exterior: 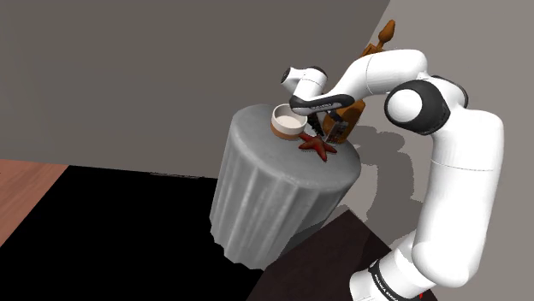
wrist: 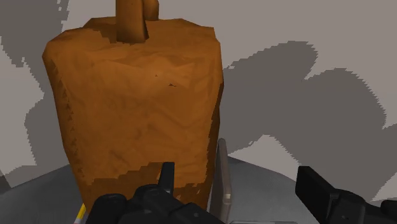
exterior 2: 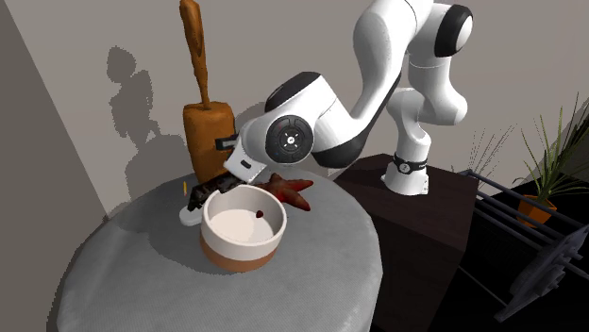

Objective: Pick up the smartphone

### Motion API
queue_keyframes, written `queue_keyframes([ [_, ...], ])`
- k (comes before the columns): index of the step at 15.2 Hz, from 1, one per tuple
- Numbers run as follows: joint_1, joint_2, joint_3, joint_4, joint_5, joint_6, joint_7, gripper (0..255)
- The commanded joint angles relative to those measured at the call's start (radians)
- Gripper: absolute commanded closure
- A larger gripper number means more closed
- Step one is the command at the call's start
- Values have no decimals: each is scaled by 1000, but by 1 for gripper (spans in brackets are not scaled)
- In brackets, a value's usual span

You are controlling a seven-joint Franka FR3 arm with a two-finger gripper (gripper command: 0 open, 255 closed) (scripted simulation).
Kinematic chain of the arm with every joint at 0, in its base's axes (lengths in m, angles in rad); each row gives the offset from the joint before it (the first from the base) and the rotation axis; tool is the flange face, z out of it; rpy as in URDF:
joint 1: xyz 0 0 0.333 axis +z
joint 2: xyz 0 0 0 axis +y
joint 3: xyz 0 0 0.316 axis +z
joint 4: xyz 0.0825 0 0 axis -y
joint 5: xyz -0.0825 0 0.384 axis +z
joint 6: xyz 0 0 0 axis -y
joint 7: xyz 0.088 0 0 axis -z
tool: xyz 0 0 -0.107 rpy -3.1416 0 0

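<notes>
The smartphone shows as a thin grey slab seen edge-on, close beside a big brown block. It lies between my gripper's two black fingers, nearer one of them, and neither finger touches it. The gripper is open. In the second exterior view the gripper is low over the round grey table, just behind the bowl, and a pale bit of the phone shows below it. In the shoulder view the gripper hangs at the table's far side.
A white bowl with a brown base and a red starfish sit close to the gripper. The brown block carries a tall upright handle. A wall stands right behind the table. A black area lies at the shoulder view's lower left.
</notes>
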Motion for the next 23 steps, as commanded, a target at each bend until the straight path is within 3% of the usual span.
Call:
queue_keyframes([
  [1, -3, 17, 0, -3, 0, 12, 14, 0],
  [5, -6, 33, 2, -10, 2, 25, 33, 0],
  [6, -4, 29, 3, -16, 2, 25, 37, 255],
  [23, 1, -14, -1, 17, -6, -15, -28, 255],
])
